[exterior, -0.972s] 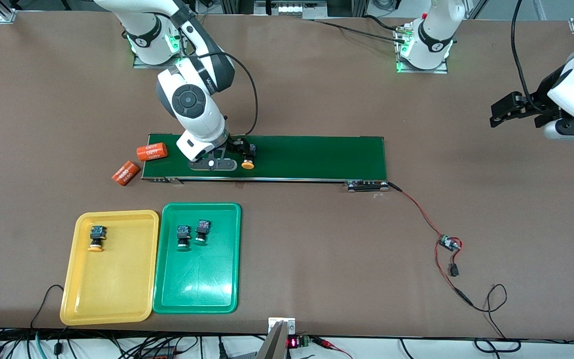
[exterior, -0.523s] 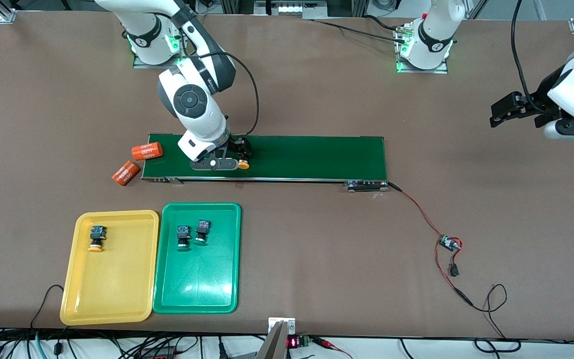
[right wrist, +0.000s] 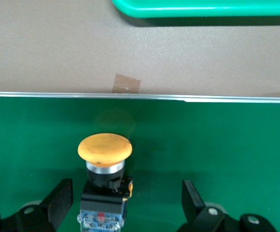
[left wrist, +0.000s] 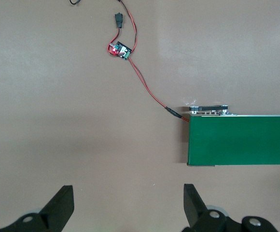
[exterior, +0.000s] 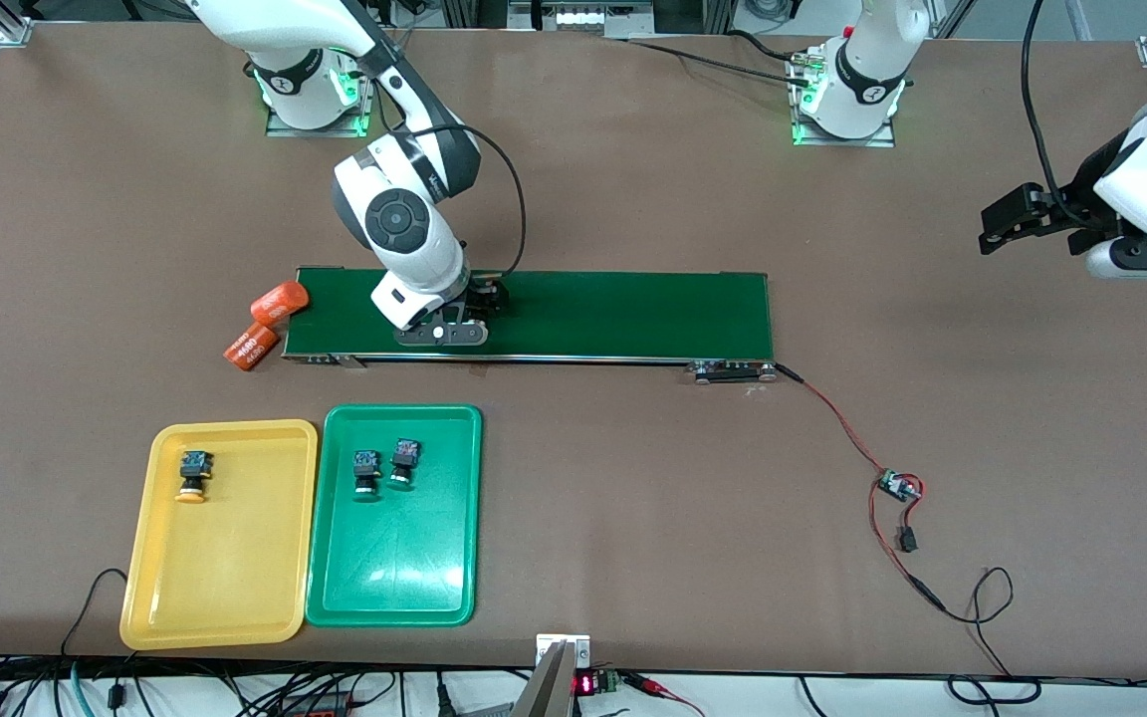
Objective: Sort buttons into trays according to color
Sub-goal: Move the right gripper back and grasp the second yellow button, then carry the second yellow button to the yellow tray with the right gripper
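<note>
Brown matte tabletop fills the front view, with a long dark-green conveyor belt (exterior: 573,314) lying flat across its middle. The right gripper (exterior: 446,332) sits low over the belt toward the right arm's end, largely masking what lies beneath it. Just off that belt end lies one orange cylinder (exterior: 265,324) with white print; another is tipping over the edge. Nearer the camera, a glossy yellow tray (exterior: 225,588) with rounded corners holds one yellow-capped button (exterior: 193,476); the green tray (exterior: 394,578) touching it holds two green-capped buttons (exterior: 382,468). The left gripper (exterior: 1017,221) waits above bare table at the left arm's end.

From the left wrist, its black fingers (left wrist: 63,205) stand wide apart over bare table, near the belt's corner and a red wire.

From the right wrist, a fourth button (right wrist: 104,169), domed orange cap on a black-and-blue body, lies on the belt between widely spread fingers (right wrist: 58,198), seemingly untouched.
</note>
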Controlling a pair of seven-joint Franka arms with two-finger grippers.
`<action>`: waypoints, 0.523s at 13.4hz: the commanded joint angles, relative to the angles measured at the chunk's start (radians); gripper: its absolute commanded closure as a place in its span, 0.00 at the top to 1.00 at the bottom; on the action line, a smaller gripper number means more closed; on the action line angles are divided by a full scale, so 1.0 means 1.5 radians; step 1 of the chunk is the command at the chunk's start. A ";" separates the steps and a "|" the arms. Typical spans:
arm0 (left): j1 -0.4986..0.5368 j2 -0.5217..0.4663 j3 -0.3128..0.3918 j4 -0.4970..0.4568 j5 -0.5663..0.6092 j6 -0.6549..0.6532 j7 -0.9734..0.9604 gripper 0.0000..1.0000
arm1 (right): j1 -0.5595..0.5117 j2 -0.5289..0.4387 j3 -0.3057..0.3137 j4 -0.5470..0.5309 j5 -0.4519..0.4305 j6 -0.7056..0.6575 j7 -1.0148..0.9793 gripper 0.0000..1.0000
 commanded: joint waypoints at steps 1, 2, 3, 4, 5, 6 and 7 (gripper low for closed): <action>0.001 0.012 0.001 0.022 -0.012 -0.011 0.009 1.00 | -0.003 0.009 0.005 0.001 0.004 0.015 -0.007 0.69; 0.001 0.012 0.001 0.022 -0.012 -0.011 0.009 1.00 | -0.004 0.008 0.005 0.001 0.004 0.015 -0.009 0.49; 0.001 0.012 0.001 0.022 -0.012 -0.011 0.009 1.00 | -0.005 0.008 0.005 0.001 0.004 0.012 -0.008 0.32; 0.001 0.011 0.001 0.022 -0.012 -0.011 0.009 1.00 | -0.006 0.008 0.005 0.001 0.004 0.010 -0.005 0.22; 0.001 0.012 0.001 0.022 -0.012 -0.011 0.009 1.00 | -0.007 0.006 0.005 0.003 0.004 0.009 -0.002 0.12; 0.001 0.012 0.001 0.022 -0.012 -0.011 0.009 1.00 | -0.009 0.003 0.005 0.006 0.005 0.007 -0.005 0.08; 0.001 0.011 0.001 0.022 -0.012 -0.011 0.009 1.00 | -0.012 -0.004 0.004 0.012 0.006 0.006 -0.012 0.08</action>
